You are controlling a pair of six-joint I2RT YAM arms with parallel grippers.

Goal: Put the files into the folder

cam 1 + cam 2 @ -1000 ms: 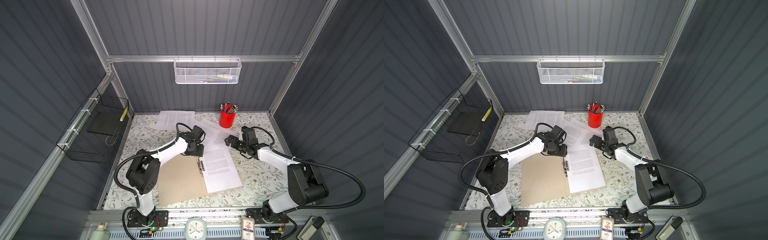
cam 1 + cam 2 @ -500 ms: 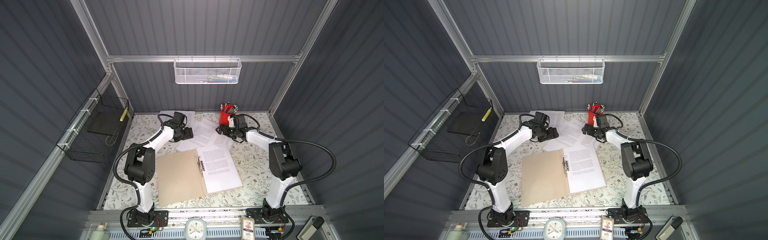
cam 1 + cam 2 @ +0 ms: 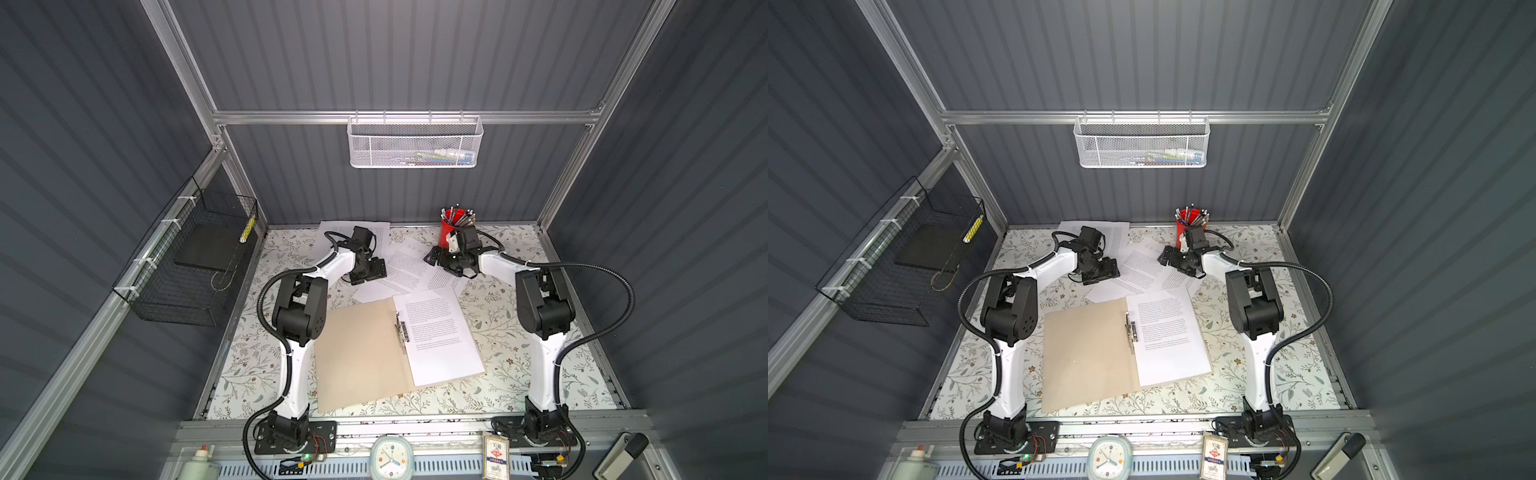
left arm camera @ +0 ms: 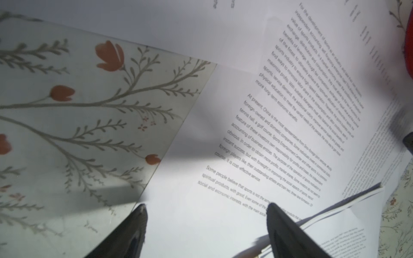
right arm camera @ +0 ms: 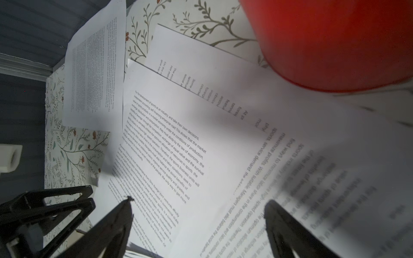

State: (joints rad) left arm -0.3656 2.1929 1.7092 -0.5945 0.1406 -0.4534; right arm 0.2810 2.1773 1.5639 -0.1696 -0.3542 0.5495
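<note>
The tan folder (image 3: 357,353) (image 3: 1088,353) lies open near the table's front, with a metal clip (image 3: 401,332) along its spine. One printed sheet (image 3: 440,336) rests on its right half. More files (image 3: 409,266) (image 3: 1142,266) lie overlapped behind it, and another sheet (image 3: 382,232) lies at the back wall. My left gripper (image 3: 376,268) (image 4: 206,206) hovers open at the left edge of the loose files. My right gripper (image 3: 434,255) (image 5: 199,201) stands open over their right side. Neither holds anything.
A red pen cup (image 3: 451,232) (image 5: 335,44) stands right behind my right gripper. A black wire basket (image 3: 187,266) holding a flat black slab hangs on the left wall. A white mesh basket (image 3: 415,141) hangs on the back wall. A clock (image 3: 390,457) sits at the front rail.
Both arms have raised their elbows, and their grippers have shifted back from the folder's top edge toward the loose sheets. The left jaws have opened wider.
</note>
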